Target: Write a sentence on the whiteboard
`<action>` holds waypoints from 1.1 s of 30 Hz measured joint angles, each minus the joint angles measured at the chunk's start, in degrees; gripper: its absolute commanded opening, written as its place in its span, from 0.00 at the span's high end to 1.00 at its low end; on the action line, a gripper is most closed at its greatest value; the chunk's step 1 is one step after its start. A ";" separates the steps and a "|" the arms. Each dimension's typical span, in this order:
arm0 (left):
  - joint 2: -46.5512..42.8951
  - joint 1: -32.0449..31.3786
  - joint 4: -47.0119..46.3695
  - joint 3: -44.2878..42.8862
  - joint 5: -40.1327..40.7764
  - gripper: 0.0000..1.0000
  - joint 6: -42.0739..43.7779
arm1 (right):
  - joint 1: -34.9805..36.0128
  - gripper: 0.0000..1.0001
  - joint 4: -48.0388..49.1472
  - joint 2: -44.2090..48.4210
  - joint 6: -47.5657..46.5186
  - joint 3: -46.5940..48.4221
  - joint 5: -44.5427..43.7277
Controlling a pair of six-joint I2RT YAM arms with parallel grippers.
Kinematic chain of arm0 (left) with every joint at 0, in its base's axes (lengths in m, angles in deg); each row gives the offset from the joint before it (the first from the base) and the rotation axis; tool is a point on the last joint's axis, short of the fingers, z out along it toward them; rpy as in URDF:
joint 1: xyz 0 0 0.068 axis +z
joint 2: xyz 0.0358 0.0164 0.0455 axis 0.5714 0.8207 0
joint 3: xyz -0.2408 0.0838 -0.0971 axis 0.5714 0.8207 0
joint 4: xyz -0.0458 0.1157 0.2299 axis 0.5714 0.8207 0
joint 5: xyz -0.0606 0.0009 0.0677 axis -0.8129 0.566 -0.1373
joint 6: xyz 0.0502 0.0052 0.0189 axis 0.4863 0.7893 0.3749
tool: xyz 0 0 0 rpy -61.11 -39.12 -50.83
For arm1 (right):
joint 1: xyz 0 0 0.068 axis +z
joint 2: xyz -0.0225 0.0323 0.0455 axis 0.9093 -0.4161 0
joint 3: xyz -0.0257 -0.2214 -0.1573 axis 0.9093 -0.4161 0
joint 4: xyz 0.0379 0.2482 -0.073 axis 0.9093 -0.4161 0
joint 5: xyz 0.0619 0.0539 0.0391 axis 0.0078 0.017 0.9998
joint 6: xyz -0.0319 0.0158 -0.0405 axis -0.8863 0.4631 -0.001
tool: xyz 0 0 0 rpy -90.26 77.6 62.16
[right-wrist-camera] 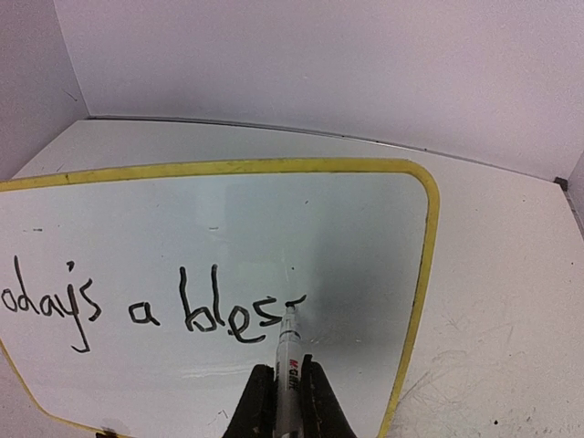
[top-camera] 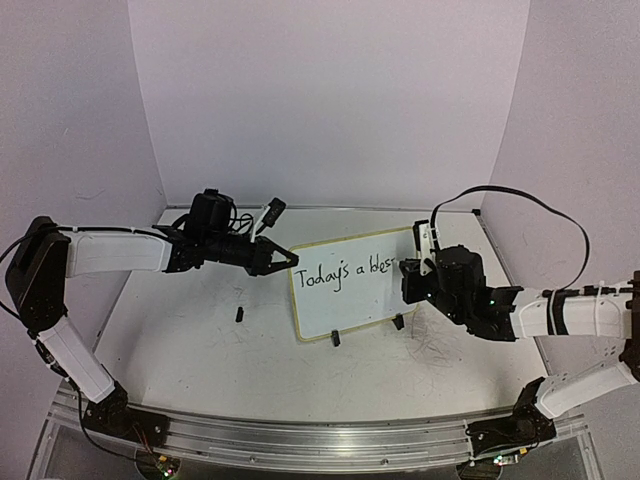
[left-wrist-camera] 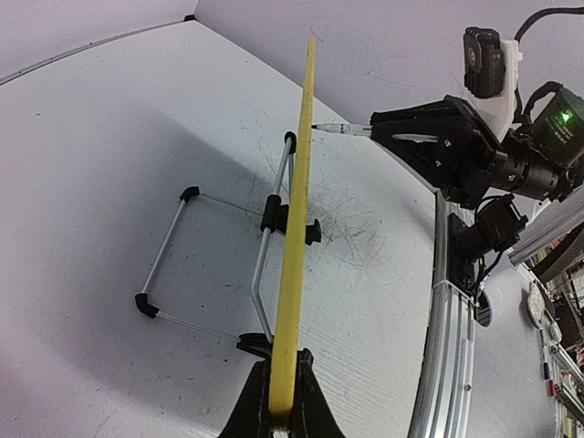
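As the marker [right-wrist-camera: 288,351] tip sits on the whiteboard [right-wrist-camera: 274,219], I am mid-word.

Right gripper [right-wrist-camera: 287,406]: closed on the marker barrel. The tip is pressed to the board face just right of the last finished letter.

Left gripper [left-wrist-camera: 281,406]: clamped on the yellow rim at the board's left edge, steadying it.

Board: upright, leaning back slightly, on the tabletop [top-camera: 190,350] between my two arms. It rests on two black clip feet [top-camera: 336,338], with a wire stand [left-wrist-camera: 219,265] behind it.

The sentence [right-wrist-camera: 137,310] so far: "Today's a bles", in one line running slightly uphill. A short stroke at the tip begins the next letter.

Step in hand, as I judge it: forming the second "s" of "blessing". That puts me well past halfway, with a handful of letters and perhaps a full stop left.

Next move calls for:
- curling this stroke down into the "s" without lifting, at the same height as its neighbour
- light, even pressure, because I push near the right side while my clamp is at the far left, so the board could swing or flex back
- tight letter spacing, because the bare strip between tip and right rim is not generous

Also noted: a small black piece [top-camera: 240,314] lies on the table below my left gripper, apart from the board. It is too small to identify.
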 measured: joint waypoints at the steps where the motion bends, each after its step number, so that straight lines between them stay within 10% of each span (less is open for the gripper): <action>1: 0.00 0.00 0.00 0.00 0.00 1.00 0.00 | 0.00 1.00 0.00 -0.02 0.02 0.00 0.11; 33: 0.00 0.00 0.00 0.00 0.02 1.00 -0.04 | 0.00 1.00 -1.79 -0.06 1.52 0.00 -0.97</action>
